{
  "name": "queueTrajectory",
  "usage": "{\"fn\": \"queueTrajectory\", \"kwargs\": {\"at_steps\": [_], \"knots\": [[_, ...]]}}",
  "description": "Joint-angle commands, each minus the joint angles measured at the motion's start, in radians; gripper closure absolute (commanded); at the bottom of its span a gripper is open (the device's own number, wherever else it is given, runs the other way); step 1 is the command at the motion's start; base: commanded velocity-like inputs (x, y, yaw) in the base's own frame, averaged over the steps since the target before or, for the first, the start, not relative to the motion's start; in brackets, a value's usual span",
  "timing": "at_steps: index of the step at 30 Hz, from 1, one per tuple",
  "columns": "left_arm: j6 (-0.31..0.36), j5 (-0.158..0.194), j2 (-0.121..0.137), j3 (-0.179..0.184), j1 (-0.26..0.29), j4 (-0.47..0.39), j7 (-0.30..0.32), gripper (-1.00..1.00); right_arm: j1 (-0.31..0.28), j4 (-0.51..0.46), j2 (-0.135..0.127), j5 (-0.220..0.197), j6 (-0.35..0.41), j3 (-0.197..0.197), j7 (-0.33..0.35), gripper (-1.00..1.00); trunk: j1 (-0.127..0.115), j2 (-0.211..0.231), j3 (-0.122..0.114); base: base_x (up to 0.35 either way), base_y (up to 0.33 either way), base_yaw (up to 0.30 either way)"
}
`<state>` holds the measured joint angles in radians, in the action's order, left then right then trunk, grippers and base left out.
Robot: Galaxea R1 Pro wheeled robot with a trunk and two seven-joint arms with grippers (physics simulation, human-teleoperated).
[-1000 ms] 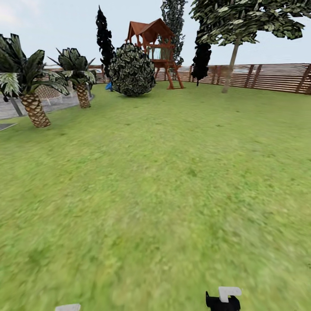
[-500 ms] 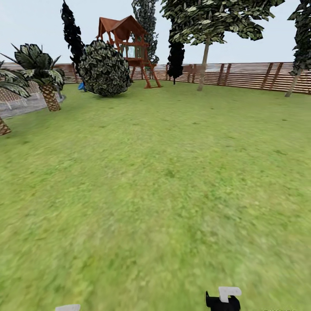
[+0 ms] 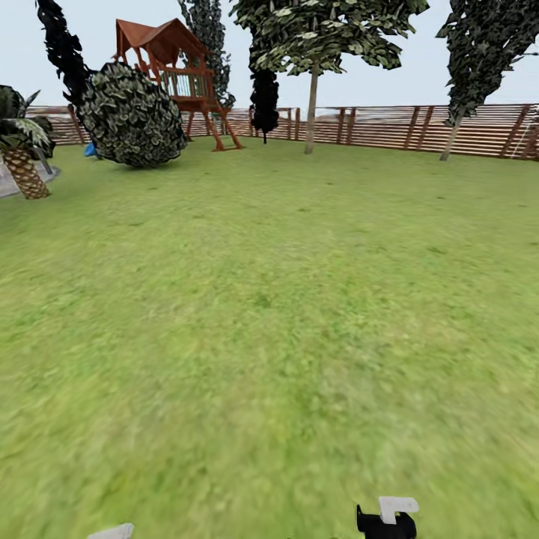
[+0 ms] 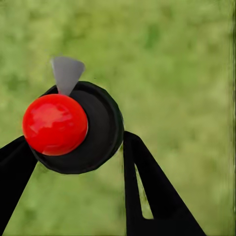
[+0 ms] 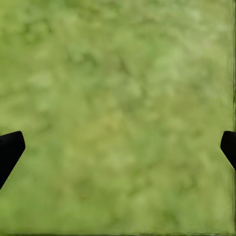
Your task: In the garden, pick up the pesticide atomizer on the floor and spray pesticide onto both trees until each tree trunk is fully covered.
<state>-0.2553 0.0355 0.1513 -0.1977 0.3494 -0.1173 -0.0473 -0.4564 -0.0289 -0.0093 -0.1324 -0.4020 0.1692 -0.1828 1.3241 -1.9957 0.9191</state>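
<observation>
Atomizer point(image 4: 73, 128) between left fingers point(image 4: 152, 191)

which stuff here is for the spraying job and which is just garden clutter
For the job:
- atomizer, between the left gripper fingers
- two bare-trunked trees by the fence: one, the other

Just there:
- wooden playhouse
- round bush
- palm
- dark narrow trees
- fence

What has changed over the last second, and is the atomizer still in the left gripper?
Only the view turned right: the playhouse and bush slid left in the picture, and a second fence-side tree came into sight. Nothing in the garden itself moved. The left gripper still holds the pesticide atomizer; the right gripper stays open.
</observation>
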Motion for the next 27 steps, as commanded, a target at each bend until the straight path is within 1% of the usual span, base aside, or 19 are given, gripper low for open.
{"fn": "queueTrajectory", "kwargs": {"at_steps": [1,4,8,15,19,22,27], "knots": [[-0.004,0.006,0.0,0.001,0.0,0.001,0.001,1.0,-0.001,0.0,0.0,-0.01,-0.003,0.009,-0.001,-1.0,0.0,0.0,0.001,0.0,0.0,-0.295],[-0.004,0.0,-0.006,0.005,0.0,0.001,0.004,1.0,-0.001,0.0,0.0,-0.01,-0.003,0.009,-0.001,-1.0,0.0,0.0,0.003,0.0,0.0,-0.295],[-0.004,-0.001,-0.007,0.005,0.0,0.001,0.002,1.0,-0.001,0.0,0.0,-0.01,-0.003,0.009,-0.001,-1.0,0.0,0.0,0.006,0.032,0.0,-0.295],[-0.004,0.0,-0.002,0.005,0.0,0.001,0.002,1.0,-0.001,0.0,0.0,-0.01,-0.003,0.009,-0.001,-1.0,0.0,0.0,0.01,0.293,0.0,-0.295],[-0.004,0.0,-0.003,0.006,0.0,0.001,0.002,1.0,-0.001,0.0,0.0,-0.01,-0.003,0.009,-0.001,-1.0,0.0,0.0,0.012,0.083,0.0,-0.293],[-0.004,-0.001,-0.004,0.006,0.0,0.001,0.001,1.0,-0.001,0.0,0.0,-0.01,-0.002,0.01,-0.001,-1.0,0.0,0.0,0.013,0.113,0.0,-0.131],[-0.004,0.0,-0.004,0.006,0.0,0.001,0.0,1.0,-0.001,0.003,-0.001,-0.002,-0.001,0.013,0.003,-1.0,0.0,0.0,0.013,0.307,0.045,-0.015]]}}
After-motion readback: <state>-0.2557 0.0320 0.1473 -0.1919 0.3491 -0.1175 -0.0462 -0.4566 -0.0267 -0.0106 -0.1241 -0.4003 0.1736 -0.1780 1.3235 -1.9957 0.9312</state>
